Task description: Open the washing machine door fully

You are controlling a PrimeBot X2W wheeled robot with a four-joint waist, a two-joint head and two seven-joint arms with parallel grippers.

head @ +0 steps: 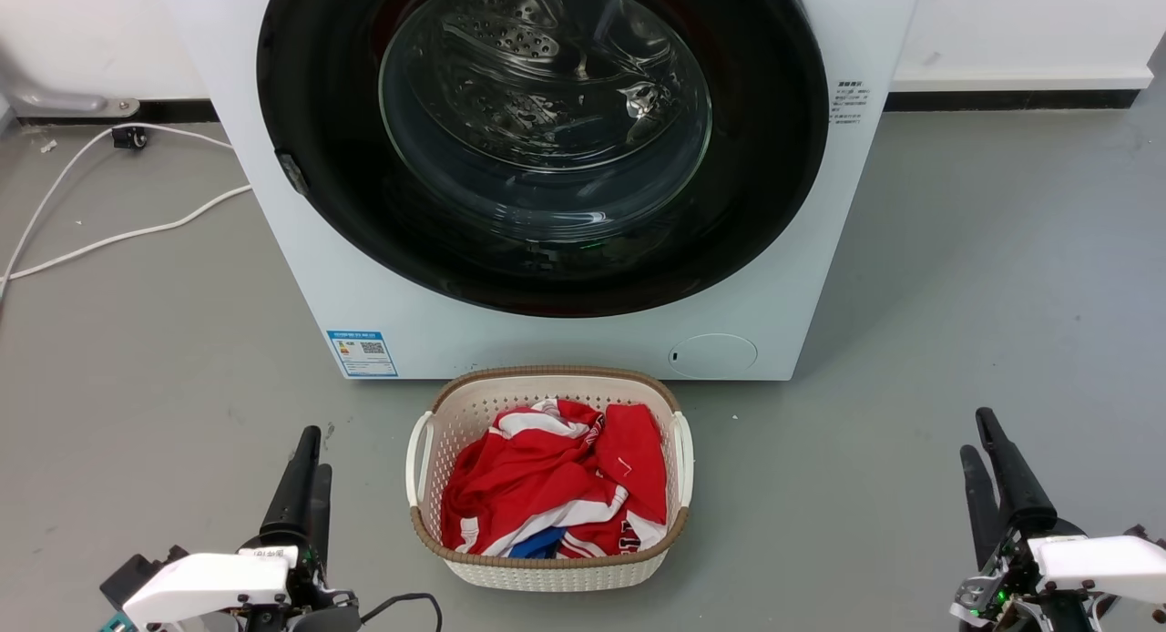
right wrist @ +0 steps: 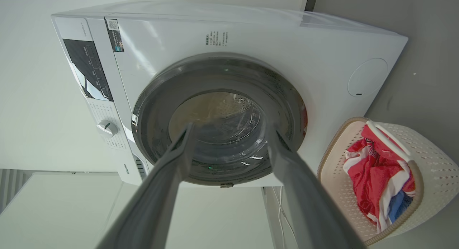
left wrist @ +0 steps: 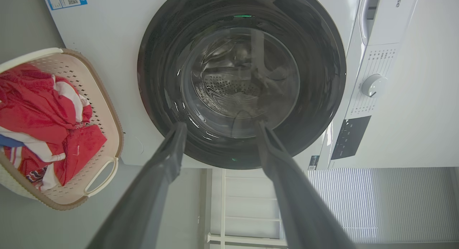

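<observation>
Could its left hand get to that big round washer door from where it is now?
Probably yes. The left hand is open, and bare floor lies between it and the washing machine door; the laundry basket sits aside.

The door (head: 542,140) is a large round glossy black disc with a clear bulging glass centre, nearly as wide as the white machine (head: 301,286). It takes up the upper middle of the head view, its top cut off by the frame edge. It sits shut, flat against the machine's front, with a small grey catch at its left rim.
</observation>
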